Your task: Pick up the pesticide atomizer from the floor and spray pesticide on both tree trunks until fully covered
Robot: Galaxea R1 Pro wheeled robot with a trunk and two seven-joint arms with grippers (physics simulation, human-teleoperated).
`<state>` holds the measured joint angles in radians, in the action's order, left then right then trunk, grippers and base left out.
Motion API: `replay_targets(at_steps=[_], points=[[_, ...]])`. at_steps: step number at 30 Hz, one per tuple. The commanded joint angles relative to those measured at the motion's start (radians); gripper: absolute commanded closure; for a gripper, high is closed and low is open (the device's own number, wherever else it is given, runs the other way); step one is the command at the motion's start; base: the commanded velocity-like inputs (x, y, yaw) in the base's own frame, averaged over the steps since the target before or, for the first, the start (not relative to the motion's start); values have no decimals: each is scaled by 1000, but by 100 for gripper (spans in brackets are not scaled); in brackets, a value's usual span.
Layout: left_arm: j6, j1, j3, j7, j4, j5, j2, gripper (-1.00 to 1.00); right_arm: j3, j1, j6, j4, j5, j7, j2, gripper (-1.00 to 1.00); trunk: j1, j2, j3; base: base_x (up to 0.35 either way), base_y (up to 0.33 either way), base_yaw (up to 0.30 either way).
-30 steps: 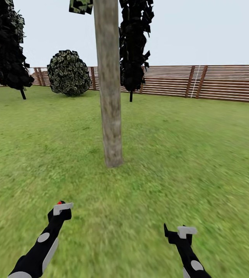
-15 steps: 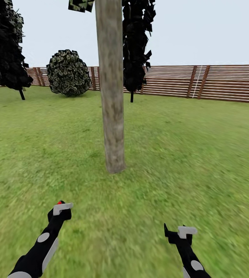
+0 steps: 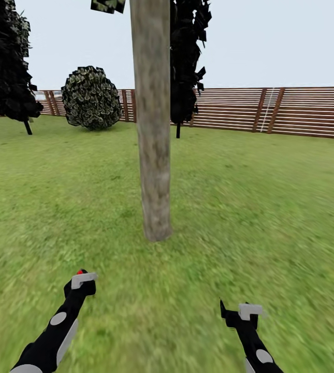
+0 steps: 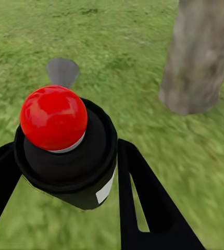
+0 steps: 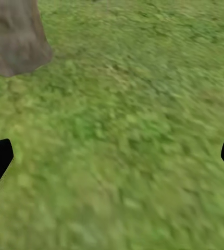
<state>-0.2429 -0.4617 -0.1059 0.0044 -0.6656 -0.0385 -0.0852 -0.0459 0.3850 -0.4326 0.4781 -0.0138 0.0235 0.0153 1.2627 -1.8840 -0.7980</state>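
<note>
A thick tree trunk (image 3: pixel 154 155) of mottled tan-grey bark rises from the lawn straight ahead, and its crown is cut off by the top of the head view. No pesticide shows on its bark. My left gripper (image 3: pixel 81 277) is shut on the pesticide atomizer (image 4: pixel 65 151), a black can with a round red top. The trunk (image 4: pixel 200 57) stands ahead of the atomizer and off to one side in the left wrist view. My right gripper (image 3: pixel 236 313) hangs low over the grass, and its jaws are open and empty (image 5: pixel 112 161). The trunk's base (image 5: pixel 15 36) lies ahead of it.
A brown slat fence (image 3: pixel 291 111) closes the far side of the garden. A round bush (image 3: pixel 91 97) and two slim black-leaved trees (image 3: pixel 9 62) (image 3: pixel 187 62) stand near the fence. Open grass (image 3: pixel 270 217) surrounds the trunk.
The whole head view has shifted: the trunk now looks larger and sits slightly further right, so the camera has come closer. Both arms keep their pose.
</note>
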Motion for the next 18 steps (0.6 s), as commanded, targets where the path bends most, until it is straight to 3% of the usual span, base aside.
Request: replay_targets(at_steps=[1, 18], points=[[0, 0, 0, 0, 0, 0, 0, 100, 0, 0, 0, 0, 0, 0, 0, -100, 0, 0, 0, 316, 97, 0], [-1, 0, 1, 0, -2, 0, 1, 100, 0, 0, 0, 1, 0, -5, 0, -100, 0, 0, 0, 315, 97, -2]])
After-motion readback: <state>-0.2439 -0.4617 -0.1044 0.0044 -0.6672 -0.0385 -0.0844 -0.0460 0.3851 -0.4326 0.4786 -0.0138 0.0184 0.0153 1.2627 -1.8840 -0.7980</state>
